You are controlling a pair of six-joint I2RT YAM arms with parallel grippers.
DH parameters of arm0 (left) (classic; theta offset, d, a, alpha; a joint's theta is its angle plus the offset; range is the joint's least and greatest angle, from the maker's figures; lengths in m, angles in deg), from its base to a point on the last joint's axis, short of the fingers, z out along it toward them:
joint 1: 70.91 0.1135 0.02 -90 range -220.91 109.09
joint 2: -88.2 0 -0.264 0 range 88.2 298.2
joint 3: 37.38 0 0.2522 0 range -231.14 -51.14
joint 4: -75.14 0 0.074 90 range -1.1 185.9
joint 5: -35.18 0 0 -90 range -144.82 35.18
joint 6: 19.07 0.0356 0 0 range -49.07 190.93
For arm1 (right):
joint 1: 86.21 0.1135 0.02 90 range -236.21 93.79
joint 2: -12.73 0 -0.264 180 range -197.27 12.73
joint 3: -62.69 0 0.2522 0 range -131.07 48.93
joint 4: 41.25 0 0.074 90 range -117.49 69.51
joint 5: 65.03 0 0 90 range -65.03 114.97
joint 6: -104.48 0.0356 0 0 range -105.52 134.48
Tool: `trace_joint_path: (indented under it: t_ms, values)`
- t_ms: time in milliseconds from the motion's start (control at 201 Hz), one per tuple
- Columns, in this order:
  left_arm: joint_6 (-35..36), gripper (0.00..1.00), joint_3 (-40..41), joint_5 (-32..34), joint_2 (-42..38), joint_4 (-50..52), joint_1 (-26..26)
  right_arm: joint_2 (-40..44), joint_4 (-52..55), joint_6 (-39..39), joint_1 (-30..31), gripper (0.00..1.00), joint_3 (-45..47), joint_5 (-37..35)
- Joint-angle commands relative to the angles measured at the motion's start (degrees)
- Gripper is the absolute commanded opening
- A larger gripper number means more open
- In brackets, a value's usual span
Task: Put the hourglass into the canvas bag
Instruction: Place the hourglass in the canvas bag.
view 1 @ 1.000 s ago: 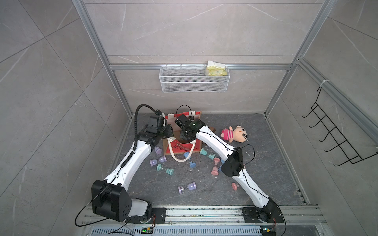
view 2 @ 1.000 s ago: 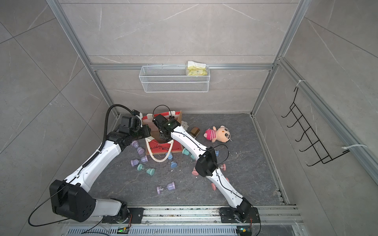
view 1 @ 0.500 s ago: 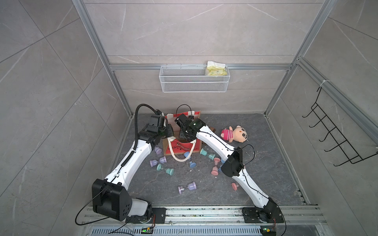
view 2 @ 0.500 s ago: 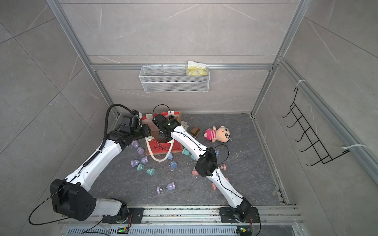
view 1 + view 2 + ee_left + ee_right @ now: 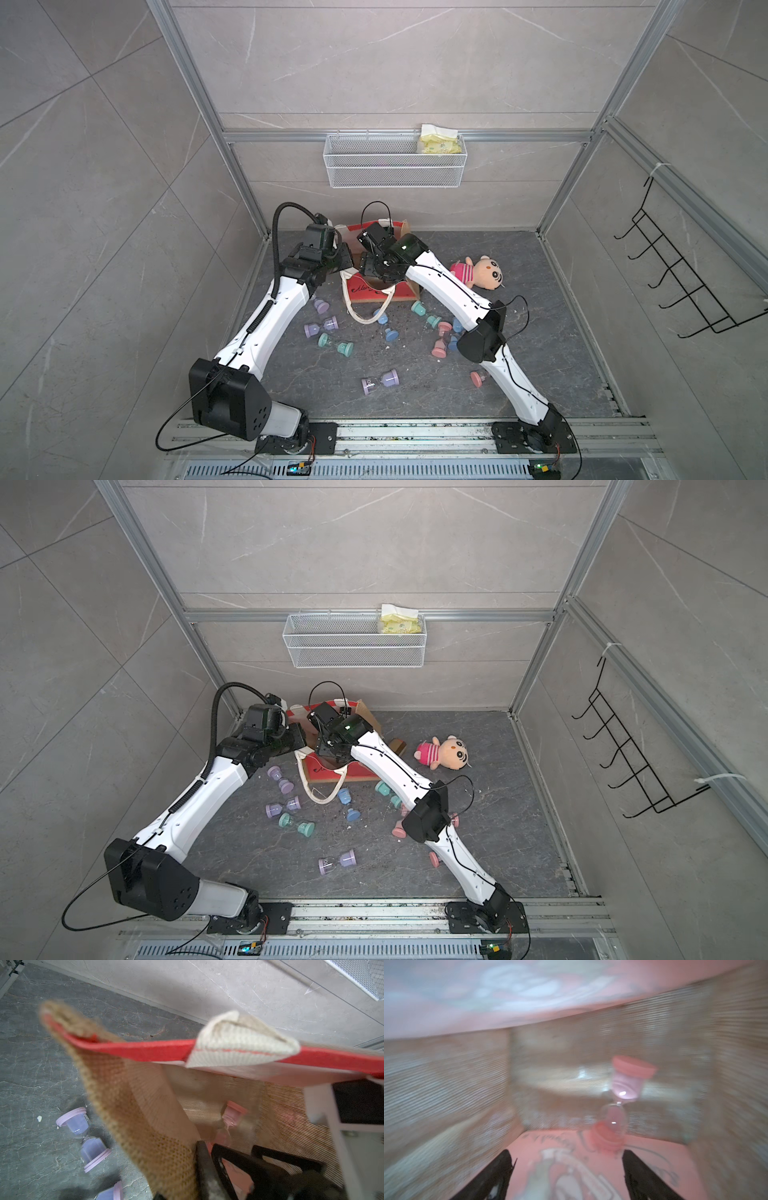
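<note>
**A:** Where is the hourglass?

**B:** The pink hourglass (image 5: 618, 1103) is inside the canvas bag (image 5: 374, 291). The right wrist view shows it in front of the burlap wall, with one cap down by the printed red panel. (That view is blurred, but both bulbs and both caps can be made out.)

**A:** Is anything holding it?

**B:** No. The right gripper (image 5: 566, 1155) is inside the bag with its jaws spread wide. The hourglass is just past one fingertip, and neither finger touches it.

**A:** And the other arm?

**B:** The left gripper (image 5: 208, 1147) is at the bag's rim, on the side nearest its own arm. Its jaws are closed, pinching the tan burlap side, and the mouth of the bag gapes open. The left wrist view looks down through the opening and shows the pink hourglass inside.

**A:** What else is around?

**B:** The white rope handle (image 5: 361, 311) droops over the red front panel onto the tabletop (image 5: 415, 395). Other hourglasses in purple, green, blue and pink lie scattered in front of the bag. One purple hourglass (image 5: 83, 1138) lies on its side just beside the burlap. A plush toy (image 5: 478, 272) lies beyond the right arm, well apart from the bag.
</note>
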Motion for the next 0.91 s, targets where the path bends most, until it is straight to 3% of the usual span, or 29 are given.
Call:
trace_joint_path:
  t_ms: [0,174,324,717,901]
  values:
    - [-1.47,0.0,-2.06,2.31,1.9,2.49,1.08,8.06,-4.49,-1.49,0.11,0.89,4.12,-0.53]
    - [-1.54,0.0,-2.59,2.51,2.2,2.31,1.2,12.1,-9.94,-1.32,0.34,0.91,13.36,1.53]
    - [-1.29,0.0,-3.37,2.72,2.63,3.24,1.33,11.14,-12.06,-1.08,0.76,0.92,13.7,4.43]
    - [-2.51,0.0,-4.45,4.63,3.35,8.87,2.03,-3.24,-6.24,2.19,1.31,0.99,-5.61,8.73]
    - [-2.52,0.0,-5.31,4.04,5.17,9.71,1.93,-7.27,-5.73,3.07,1.34,0.99,-8.66,9.25]
